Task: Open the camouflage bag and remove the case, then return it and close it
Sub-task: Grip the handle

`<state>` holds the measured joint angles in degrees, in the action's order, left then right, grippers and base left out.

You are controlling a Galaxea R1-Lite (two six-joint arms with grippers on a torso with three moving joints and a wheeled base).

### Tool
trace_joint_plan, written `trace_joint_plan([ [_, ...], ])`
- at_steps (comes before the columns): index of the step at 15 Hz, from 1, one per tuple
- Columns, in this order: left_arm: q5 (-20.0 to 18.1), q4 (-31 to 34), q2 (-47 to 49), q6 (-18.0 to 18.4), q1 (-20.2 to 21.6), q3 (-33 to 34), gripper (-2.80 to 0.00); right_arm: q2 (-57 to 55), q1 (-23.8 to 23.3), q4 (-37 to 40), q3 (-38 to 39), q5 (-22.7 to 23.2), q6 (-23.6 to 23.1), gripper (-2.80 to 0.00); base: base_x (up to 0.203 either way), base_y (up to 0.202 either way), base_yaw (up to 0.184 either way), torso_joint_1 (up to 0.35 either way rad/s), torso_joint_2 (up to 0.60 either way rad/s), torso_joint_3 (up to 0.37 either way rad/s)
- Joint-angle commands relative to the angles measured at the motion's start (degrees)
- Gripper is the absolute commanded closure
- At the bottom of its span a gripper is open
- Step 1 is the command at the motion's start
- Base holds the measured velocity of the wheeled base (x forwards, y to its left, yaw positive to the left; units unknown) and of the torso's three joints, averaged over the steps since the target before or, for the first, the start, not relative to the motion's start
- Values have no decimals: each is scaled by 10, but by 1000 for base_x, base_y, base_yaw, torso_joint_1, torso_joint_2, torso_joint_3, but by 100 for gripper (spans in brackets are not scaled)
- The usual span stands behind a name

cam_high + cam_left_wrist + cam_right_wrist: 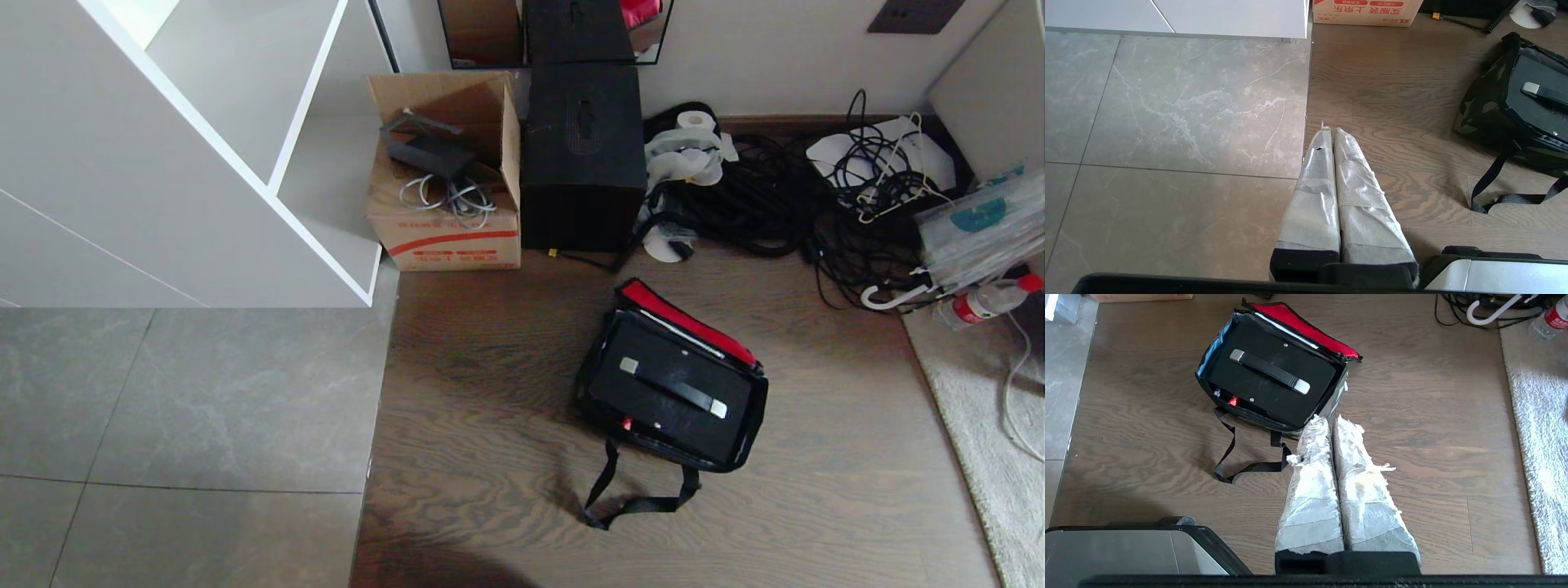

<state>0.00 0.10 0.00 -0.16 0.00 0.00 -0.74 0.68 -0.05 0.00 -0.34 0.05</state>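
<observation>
Camouflage bag [589,384] open on wood floor, red lid back, black case [653,400] lying inside

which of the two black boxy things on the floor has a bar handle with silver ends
The case lying inside the open camouflage bag. The black cube-shaped box standing by the wall beside the cardboard box shows no such handle.
</observation>
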Motion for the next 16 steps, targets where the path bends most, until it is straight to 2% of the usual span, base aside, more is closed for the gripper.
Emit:
trace_joint_plan([
  [1, 0, 0, 1, 0, 0, 0, 0, -1, 0, 0, 1, 0, 0, 0, 0, 0, 0, 0, 0, 0],
  [10, 0, 0, 1, 0, 0, 0, 0, -1, 0, 0, 1, 0, 0, 0, 0, 0, 0, 0, 0, 0],
  [12, 0, 0, 1, 0, 0, 0, 0, -1, 0, 1, 1, 2, -17, 0, 0, 0, 0, 0, 0, 0],
  [13, 0, 0, 1, 0, 0, 0, 0, -1, 0, -2, 1, 0, -7, 0, 0, 0, 0, 0, 0, 0],
  [14, 0, 0, 1, 0, 0, 0, 0, -1, 0, -5, -10, -1, 0, 0, 0, 0, 0, 0, 0, 0],
  [16, 0, 0, 1, 0, 0, 0, 0, -1, 0, 32, -94, -2, 7, 0, 0, 0, 0, 0, 0, 0],
])
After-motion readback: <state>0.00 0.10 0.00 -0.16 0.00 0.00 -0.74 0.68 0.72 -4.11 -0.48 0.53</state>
